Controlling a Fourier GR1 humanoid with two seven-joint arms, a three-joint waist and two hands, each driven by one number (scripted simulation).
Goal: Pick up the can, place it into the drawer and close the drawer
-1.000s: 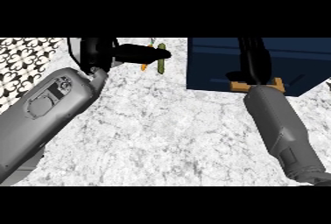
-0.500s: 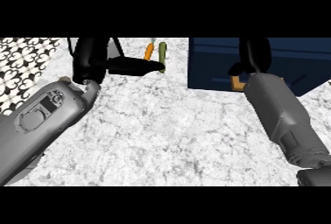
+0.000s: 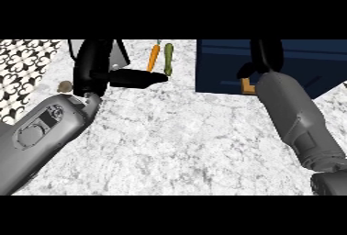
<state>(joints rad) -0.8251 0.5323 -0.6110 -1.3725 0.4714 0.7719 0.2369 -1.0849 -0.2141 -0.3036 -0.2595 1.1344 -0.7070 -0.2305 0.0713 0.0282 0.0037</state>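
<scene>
The dark blue drawer (image 3: 298,62) stands open at the upper right of the head view. Over it my right hand (image 3: 265,54) stretches straight fingers toward the top edge, its thumb out to the left. Just below that thumb a small orange piece of the drawer's handle shows at the drawer's front; my wrist hides the rest. None of the fingers curl round it. My left hand (image 3: 92,69) is at the upper left, fingers up and the thumb pointing right, holding nothing.
A carrot (image 3: 154,56) and a green vegetable (image 3: 168,58) lie side by side at the back between my hands. A grey object (image 3: 120,53) stands behind the left hand. Patterned tiles (image 3: 24,66) fill the left edge. White marble counter (image 3: 183,142) spreads below.
My right forearm has pushed further over the drawer while the orange drawer handle stayed about where it was. The left hand has drawn a little nearer to me.
</scene>
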